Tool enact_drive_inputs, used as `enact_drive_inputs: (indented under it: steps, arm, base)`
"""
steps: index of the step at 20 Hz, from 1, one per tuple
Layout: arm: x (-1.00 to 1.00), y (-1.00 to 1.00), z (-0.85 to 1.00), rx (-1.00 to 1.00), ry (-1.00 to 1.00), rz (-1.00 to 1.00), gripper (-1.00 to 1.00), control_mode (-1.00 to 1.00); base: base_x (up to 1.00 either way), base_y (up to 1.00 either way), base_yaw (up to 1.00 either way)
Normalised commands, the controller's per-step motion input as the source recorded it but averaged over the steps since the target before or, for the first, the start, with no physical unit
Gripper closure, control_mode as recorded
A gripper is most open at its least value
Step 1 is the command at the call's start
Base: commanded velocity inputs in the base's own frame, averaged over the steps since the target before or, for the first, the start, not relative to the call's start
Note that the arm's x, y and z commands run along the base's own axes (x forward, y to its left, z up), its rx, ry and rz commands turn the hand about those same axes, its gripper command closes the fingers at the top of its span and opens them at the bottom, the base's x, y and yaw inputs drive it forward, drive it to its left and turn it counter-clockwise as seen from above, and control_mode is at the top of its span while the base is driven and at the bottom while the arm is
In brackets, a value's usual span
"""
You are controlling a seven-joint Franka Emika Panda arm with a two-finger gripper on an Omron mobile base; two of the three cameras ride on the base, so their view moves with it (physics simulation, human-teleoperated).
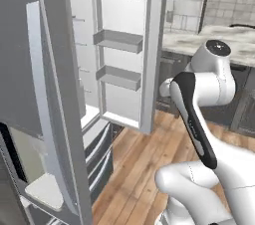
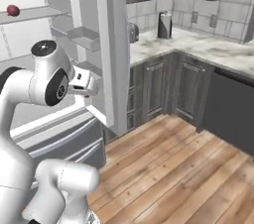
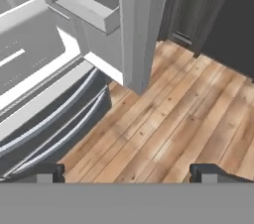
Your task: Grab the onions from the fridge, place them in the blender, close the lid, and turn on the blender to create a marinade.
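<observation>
Reaching for the onion (image 2: 13, 10), which sits near the left end of an upper shelf in the open fridge (image 2: 110, 49), is the step in hand. The gripper (image 3: 126, 172), spread wide and empty, is aimed down at the floor, so it should be raised and swung left past the door.

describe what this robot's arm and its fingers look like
The arm is glossy white with rounded, bulbous links, a long black panel down one link and dark round caps on its joints. In the hand view, the gripper ends in two small, dark grey, blocky fingers. No cables show.
</observation>
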Motion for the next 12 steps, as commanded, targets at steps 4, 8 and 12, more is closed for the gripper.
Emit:
enact_drive_inputs:
  steps: [4, 8, 12]
  arm:
    - [0.00, 0.00, 0.00, 0.00, 0.00, 0.00, -1.00, 1.00]
    - [0.00, 0.00, 0.00, 0.00, 0.00, 0.00, -1.00, 1.00]
    - [0.00, 0.00, 0.00, 0.00, 0.00, 0.00, -1.00, 1.00]
  base:
    - [0.40, -0.35, 0.53]
    - [0.56, -0.44, 0.52]
    - [0.59, -0.47, 0.51]
